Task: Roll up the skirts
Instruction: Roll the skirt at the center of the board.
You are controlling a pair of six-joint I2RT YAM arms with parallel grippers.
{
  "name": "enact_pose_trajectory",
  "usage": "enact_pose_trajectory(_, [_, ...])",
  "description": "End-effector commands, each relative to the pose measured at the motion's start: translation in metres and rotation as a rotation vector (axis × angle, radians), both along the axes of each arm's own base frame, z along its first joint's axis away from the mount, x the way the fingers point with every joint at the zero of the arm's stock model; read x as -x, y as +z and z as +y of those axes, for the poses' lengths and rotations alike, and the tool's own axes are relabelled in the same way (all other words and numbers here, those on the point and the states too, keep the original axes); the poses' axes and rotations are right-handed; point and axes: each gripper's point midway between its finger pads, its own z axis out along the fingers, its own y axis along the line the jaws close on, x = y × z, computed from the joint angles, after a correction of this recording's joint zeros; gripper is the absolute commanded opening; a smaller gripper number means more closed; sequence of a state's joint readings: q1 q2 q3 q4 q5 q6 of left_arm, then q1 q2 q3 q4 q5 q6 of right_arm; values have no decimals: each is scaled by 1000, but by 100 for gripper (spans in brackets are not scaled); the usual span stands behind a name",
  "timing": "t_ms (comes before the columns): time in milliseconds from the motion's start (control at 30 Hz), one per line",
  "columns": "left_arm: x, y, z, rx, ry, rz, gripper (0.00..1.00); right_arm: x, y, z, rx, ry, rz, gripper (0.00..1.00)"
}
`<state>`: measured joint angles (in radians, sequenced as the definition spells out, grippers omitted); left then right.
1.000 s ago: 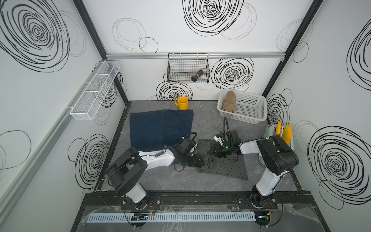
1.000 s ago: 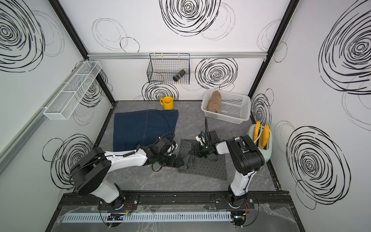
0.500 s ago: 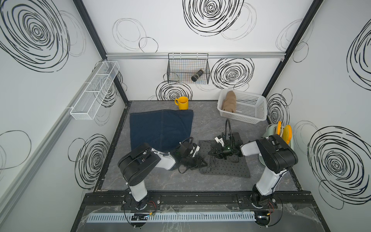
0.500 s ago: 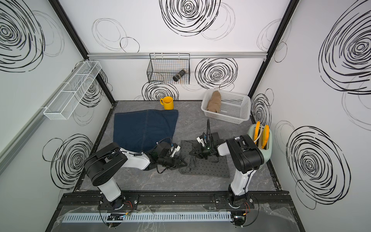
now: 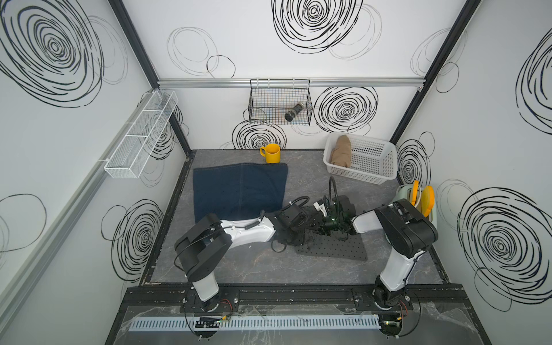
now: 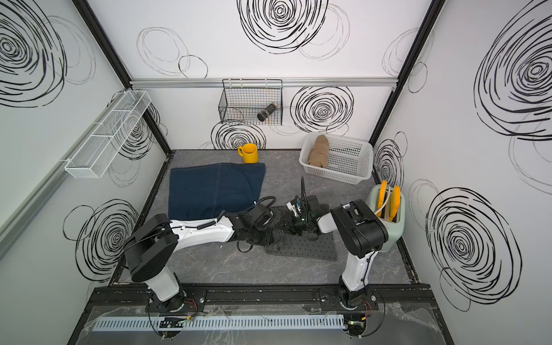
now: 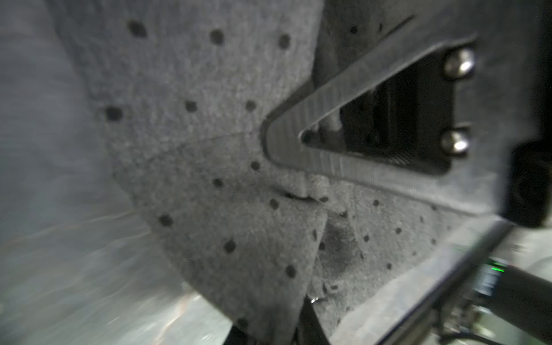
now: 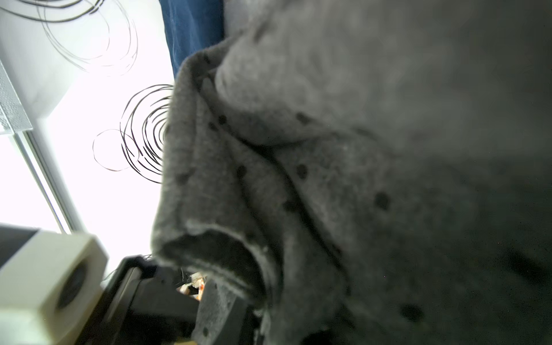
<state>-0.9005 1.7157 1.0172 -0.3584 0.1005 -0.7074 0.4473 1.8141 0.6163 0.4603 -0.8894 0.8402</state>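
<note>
The dark grey dotted skirt (image 5: 334, 249) lies near the middle of the table, bunched at its far left corner where both grippers meet. My left gripper (image 5: 309, 232) is shut on a fold of it (image 7: 239, 239), which runs down between the jaws (image 7: 277, 334). My right gripper (image 5: 324, 227) faces it from the right. Its fingers (image 7: 280, 140) touch the cloth, but dotted cloth (image 8: 298, 179) hides how the jaws stand. The denim skirt (image 5: 239, 191) lies flat at the back left. The tan skirt (image 5: 342, 150) sits rolled in the white basket (image 5: 376, 174).
A yellow mug (image 5: 271, 153) stands behind the denim skirt. A pale green holder (image 5: 418, 206) with orange pieces stands against the right wall. A black wire basket (image 5: 279, 101) hangs on the back wall and a white mesh shelf (image 5: 140, 134) on the left wall.
My left gripper has moved right onto the dotted skirt's corner and closed on a fold. The left arm has shifted a little over the table. The right arm has barely moved.
</note>
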Motion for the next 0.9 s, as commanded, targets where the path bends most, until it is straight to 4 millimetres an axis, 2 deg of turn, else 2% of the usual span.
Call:
enact_pose_trajectory(0, [-23, 19, 64, -368, 5, -171, 0, 0, 7, 17, -15, -30, 38, 33])
enact_pose_trajectory(67, [-23, 30, 78, -467, -13, -199, 0, -9, 15, 17, -23, -80, 45, 48])
enact_pose_trajectory(100, [-24, 35, 85, -509, -16, -216, 0, -11, 16, 17, -19, -94, 53, 52])
enact_pose_trajectory(200, [-25, 54, 99, -643, -45, -261, 0, -17, 16, 13, 6, -113, 92, 57])
enact_pose_trajectory(333, [-27, 68, 105, -765, -76, -307, 0, -22, 24, 0, -17, -145, 100, 59])
enact_pose_trajectory(433, [-31, 80, 106, -843, -75, -368, 0, -24, 36, -11, -42, -164, 72, 56])
enact_pose_trajectory(500, [-32, 82, 103, -879, -84, -397, 0, -24, 44, -13, -69, -152, 58, 51])
enact_pose_trajectory(567, [-32, 83, 97, -908, -100, -421, 0, -25, 52, -18, -89, -151, 48, 42])
enact_pose_trajectory(667, [-33, 79, 91, -977, -120, -453, 0, -29, 57, -29, -92, -175, 41, 36])
enact_pose_trajectory(867, [-35, 61, 75, -1027, -159, -451, 0, -32, 38, -62, -67, -250, 117, 30])
